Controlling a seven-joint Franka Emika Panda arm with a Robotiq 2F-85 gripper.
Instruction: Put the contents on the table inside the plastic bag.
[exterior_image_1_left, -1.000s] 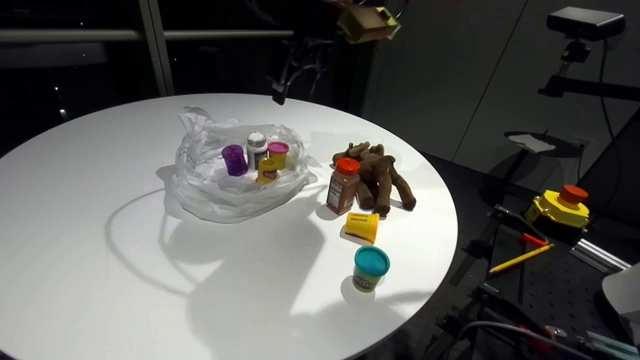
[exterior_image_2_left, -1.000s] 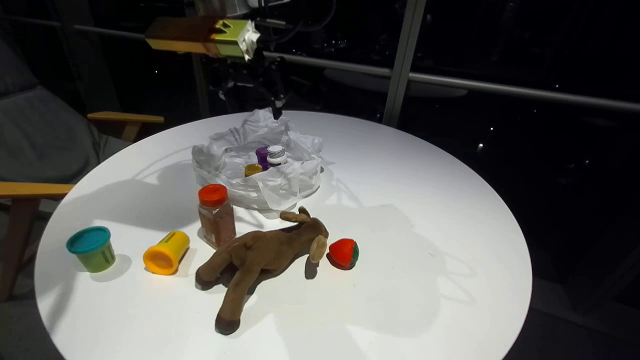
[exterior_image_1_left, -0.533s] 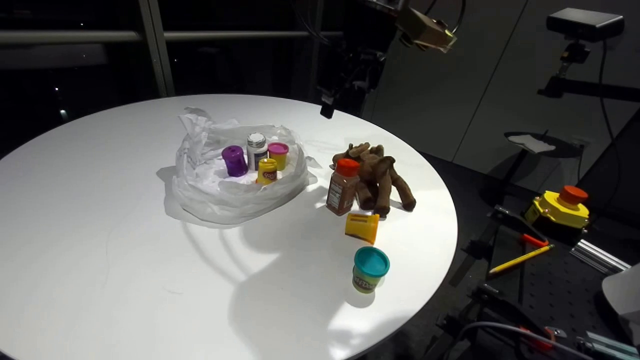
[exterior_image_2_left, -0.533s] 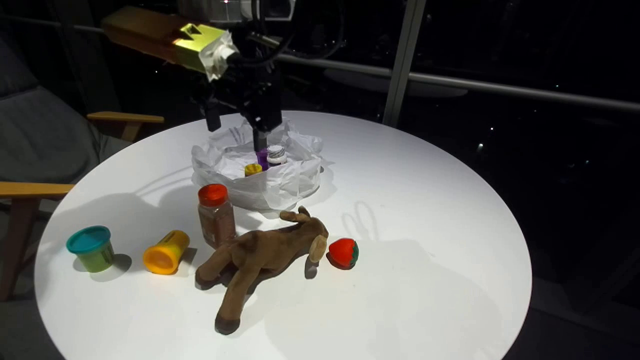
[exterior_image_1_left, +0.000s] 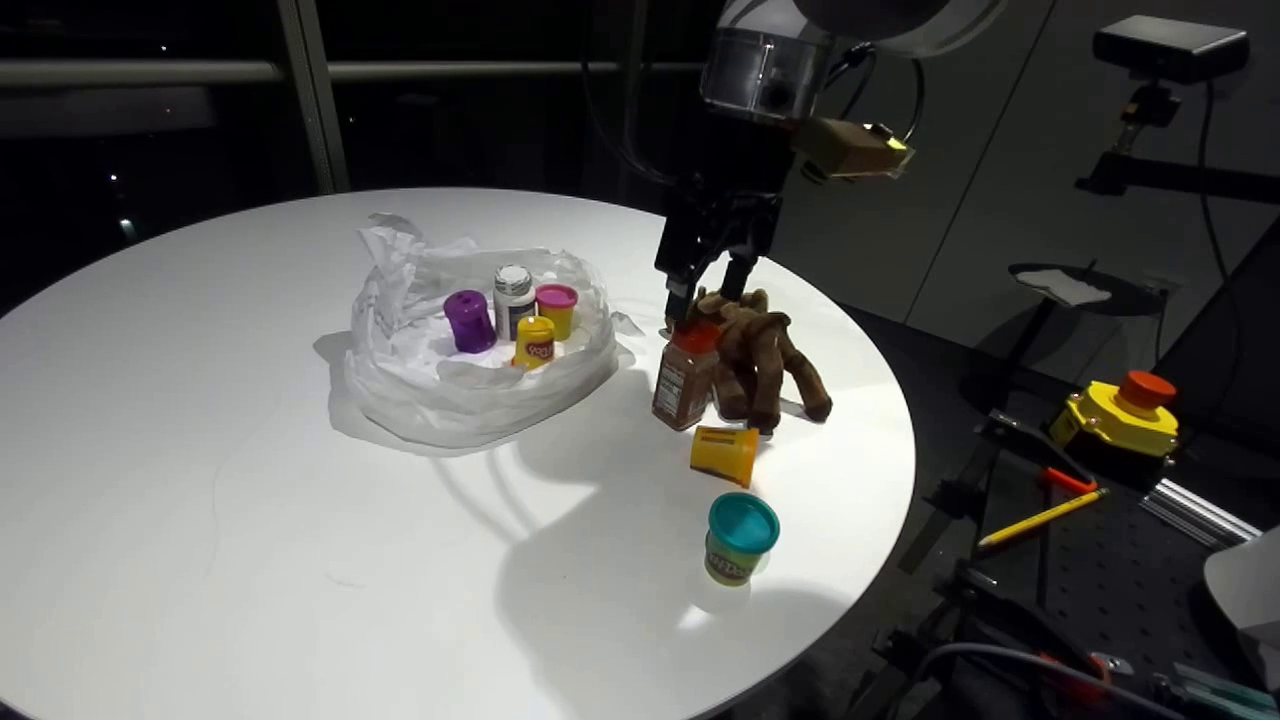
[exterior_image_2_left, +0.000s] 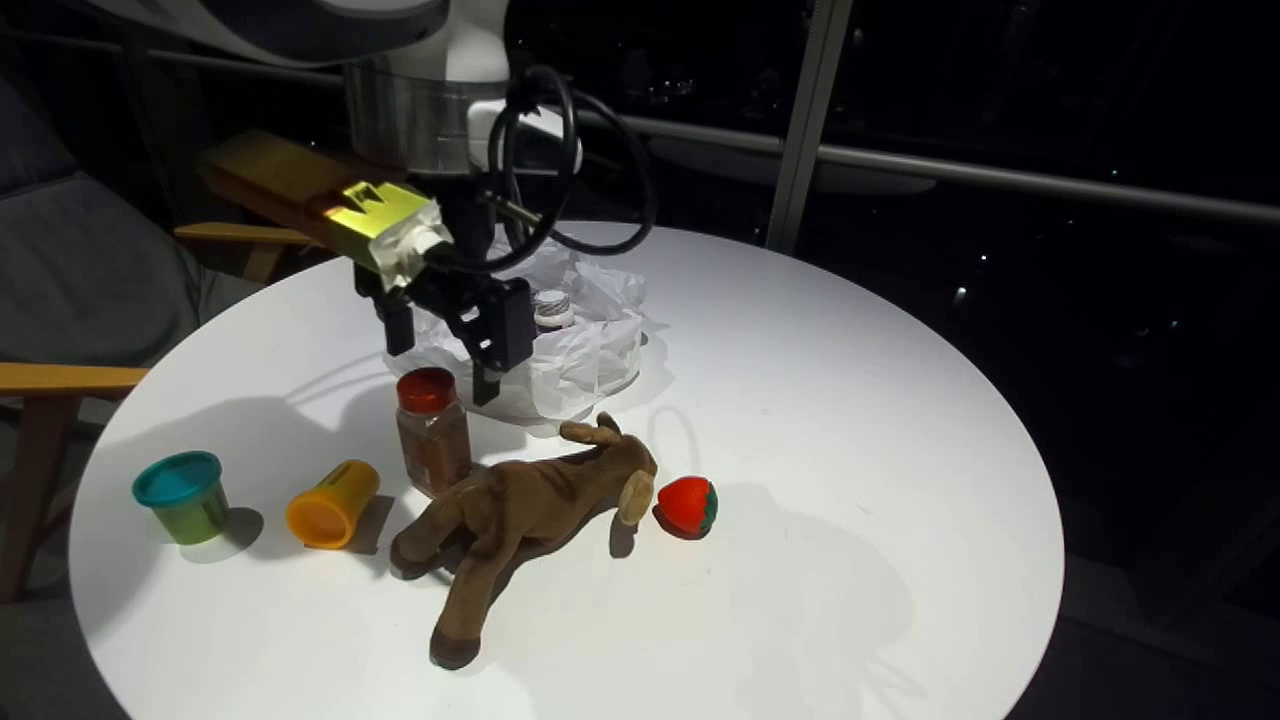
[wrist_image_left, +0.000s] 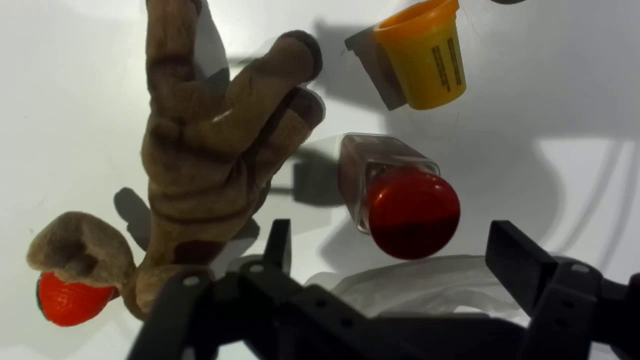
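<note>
Clock hub: red-lidded, clear, square-sided jar (exterior_image_1_left: 683, 390) with reddish-brown fill, upright on the round white table (exterior_image_1_left: 220, 600); hours read from it in an exterior view.
Claw: black two-fingered gripper (wrist_image_left: 390, 240), jaws wide apart near the jar's top, nothing clamped; contact cannot be told.
Bag: crumpled translucent whitish plastic bag (exterior_image_1_left: 480, 405), toward 9 o'clock, mouth spread.
Bagged: purple plastic pot (exterior_image_1_left: 470, 321); white capped bottle (exterior_image_1_left: 514, 305); pink-lidded yellow tub (exterior_image_1_left: 557, 314); small yellow tub (exterior_image_1_left: 534, 342), apparently lid down.
Loose: brown plush animal (exterior_image_1_left: 742, 340), 2 o'clock; orange-ended yellow tub (exterior_image_1_left: 722, 455), on its side, 5 o'clock; teal-lidded green tub (exterior_image_1_left: 740, 540), 5 o'clock, farther out; red strawberry-shaped piece (exterior_image_2_left: 686, 506), 3 o'clock of the plush in an exterior view.
Jar, handling: likely stiff, smooth, weightier, slippery; best held across opposite flat sides.
Plush, handling: likely soft, light, limp; best pinched at the trunk.
Tubs, handling: likely light, stiff; the lying one best spanned across its middle.
Lettering: "Play-Doh" on the teal-lidded tub, seemingly inverted on the small yellow one; print on jar, bottle and lying tub too small to read.
</note>
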